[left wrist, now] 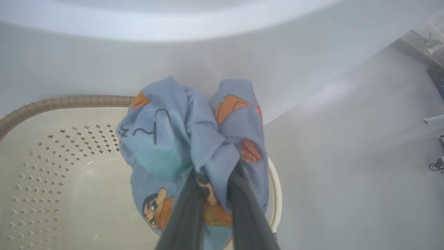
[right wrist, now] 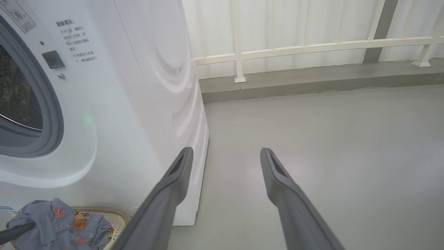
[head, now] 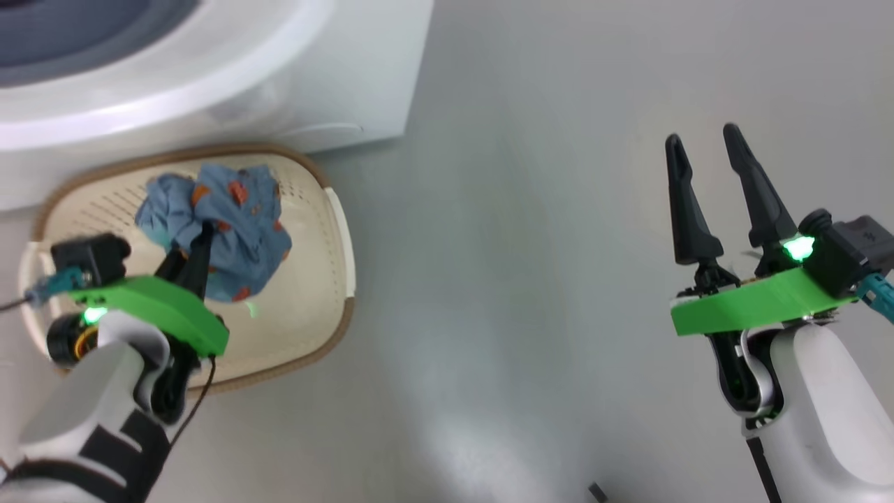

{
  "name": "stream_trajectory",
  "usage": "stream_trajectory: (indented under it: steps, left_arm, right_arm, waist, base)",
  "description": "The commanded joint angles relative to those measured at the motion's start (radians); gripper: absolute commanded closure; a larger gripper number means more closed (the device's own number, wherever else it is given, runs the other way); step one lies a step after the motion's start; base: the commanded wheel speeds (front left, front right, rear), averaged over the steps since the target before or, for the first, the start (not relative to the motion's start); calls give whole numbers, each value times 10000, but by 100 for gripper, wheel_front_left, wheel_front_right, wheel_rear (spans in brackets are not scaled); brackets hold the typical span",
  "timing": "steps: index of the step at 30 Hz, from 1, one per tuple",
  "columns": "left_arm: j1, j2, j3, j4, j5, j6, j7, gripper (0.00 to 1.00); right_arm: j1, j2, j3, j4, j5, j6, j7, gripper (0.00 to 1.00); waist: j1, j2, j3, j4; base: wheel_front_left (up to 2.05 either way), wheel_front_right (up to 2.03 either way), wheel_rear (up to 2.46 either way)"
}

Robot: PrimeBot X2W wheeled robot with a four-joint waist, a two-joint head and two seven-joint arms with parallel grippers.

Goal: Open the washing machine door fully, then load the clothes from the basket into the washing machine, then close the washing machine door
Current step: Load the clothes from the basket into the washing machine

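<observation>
Blue clothes [left wrist: 173, 139] hang over the basket [head: 314, 279], pinched in narrow left jaws; right jaws gape empty. Such a small bite may let fabric slip.

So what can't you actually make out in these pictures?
- Head view: the washing machine has its opening cut off by the top edge.
- Head view: the basket floor under the clothes is hidden by them.
- Right wrist view: the drum is dark inside and cut off by the left edge.
- Right wrist view: the printed text is too small to read.
</observation>
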Motion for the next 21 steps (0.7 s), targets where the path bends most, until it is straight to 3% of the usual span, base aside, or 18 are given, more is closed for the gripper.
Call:
stream_trajectory:
  steps: [1, 13, 21]
  left_arm:
    - [479, 231, 798, -314, 497, 6, -135, 100]
    - [2495, -174, 3816, -1643, 3240, 6, -136, 100]
    - [3808, -572, 5293, -2939, 4766, 6, -137, 100]
  right_arm:
    - [407, -166, 121, -120, -31, 44, -78, 0]
    - [1208, -539, 114, 130, 65, 44, -78, 0]
    - [1858, -785, 28, 190, 135, 44, -78, 0]
  waist:
    - [0, 0, -878, 521]
    - [0, 0, -2378, 958]
    - [0, 0, -3232, 1226]
  base:
    - [0, 0, 0]
    - [0, 0, 0]
    - [0, 0, 0]
